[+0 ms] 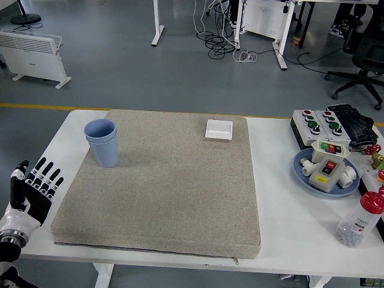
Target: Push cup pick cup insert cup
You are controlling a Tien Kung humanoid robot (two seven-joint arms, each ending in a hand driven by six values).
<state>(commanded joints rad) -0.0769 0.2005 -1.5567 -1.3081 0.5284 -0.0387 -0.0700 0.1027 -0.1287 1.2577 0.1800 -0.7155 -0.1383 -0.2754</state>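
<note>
**Cups nested, left hand parked clear**

White table (282,216) carried a grey pad (174,186). Stacked blue cups (102,142) stood upright at its far-left corner. Left hand (31,192) sat near-left, off the pad, fingers (47,179) spread, holding nothing. Judgement: insert looked done; any retreat should stay low and wide of the stack.

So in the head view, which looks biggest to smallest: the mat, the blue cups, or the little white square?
1. Grey fabric mat, by far the largest.
2. Stacked blue plastic cups.
3. Flat white square box, slightly smaller-looking, though it sits farther back.

bright even overhead light, soft shadows, perhaps slight edge distortion
</note>
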